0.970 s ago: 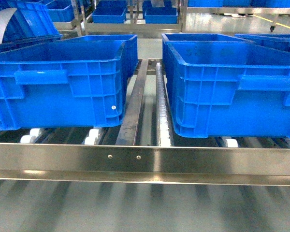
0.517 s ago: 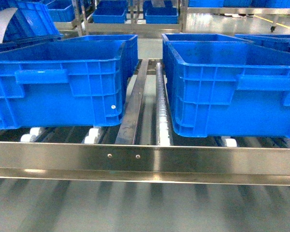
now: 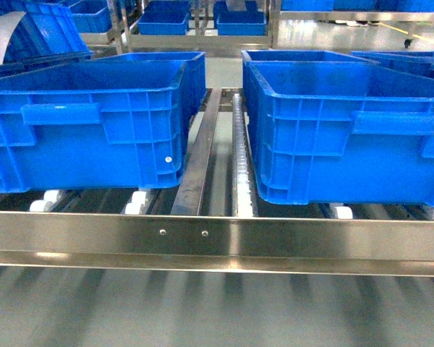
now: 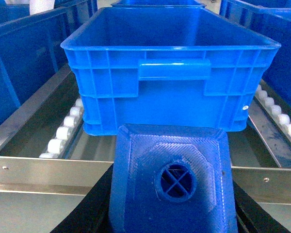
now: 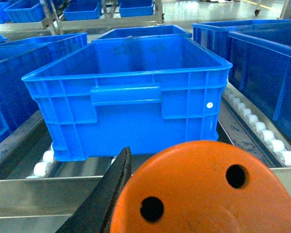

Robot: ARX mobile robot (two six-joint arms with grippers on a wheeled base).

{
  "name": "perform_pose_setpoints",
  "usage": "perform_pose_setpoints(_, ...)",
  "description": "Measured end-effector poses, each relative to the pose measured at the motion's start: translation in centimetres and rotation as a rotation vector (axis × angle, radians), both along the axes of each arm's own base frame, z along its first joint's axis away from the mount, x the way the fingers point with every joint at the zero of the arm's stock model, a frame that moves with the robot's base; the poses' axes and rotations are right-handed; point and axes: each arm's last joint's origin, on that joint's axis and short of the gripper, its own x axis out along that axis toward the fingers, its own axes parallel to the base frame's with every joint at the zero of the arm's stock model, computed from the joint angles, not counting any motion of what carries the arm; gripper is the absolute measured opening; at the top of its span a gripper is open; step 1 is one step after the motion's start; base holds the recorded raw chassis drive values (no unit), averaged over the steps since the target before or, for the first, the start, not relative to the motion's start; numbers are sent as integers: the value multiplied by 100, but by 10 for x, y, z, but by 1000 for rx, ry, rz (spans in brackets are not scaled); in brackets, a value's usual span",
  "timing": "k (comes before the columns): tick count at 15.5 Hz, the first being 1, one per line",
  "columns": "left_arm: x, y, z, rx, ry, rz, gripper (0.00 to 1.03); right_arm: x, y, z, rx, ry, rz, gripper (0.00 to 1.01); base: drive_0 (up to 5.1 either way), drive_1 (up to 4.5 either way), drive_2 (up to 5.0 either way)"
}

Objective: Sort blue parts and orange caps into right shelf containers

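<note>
Orange cap (image 5: 203,194) held in right end effector (image 5: 199,204)

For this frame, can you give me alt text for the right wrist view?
An orange cap with two small holes in its flat top fills the foreground, a black finger of the right gripper against its left side. Behind it, a large open blue crate sits on white rollers, with more blue crates around it.

Sitting side by side on the roller shelf (image 3: 239,173), well apart: left crate (image 3: 87,123) and right crate (image 3: 347,130), a rail (image 3: 199,155) running between them. Crossing before both, along the shelf's front edge, a crossbar (image 3: 217,238). Standing behind each, a further crate (image 3: 177,65). Lying farther back, more crates (image 3: 163,20) on another rack.
</note>
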Motion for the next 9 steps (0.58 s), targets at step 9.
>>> perform_pose_setpoints(9, 0, 0, 0, 0, 0, 0, 44, -5, 0, 2, -20, -25, 2, 43, 0, 0, 0)
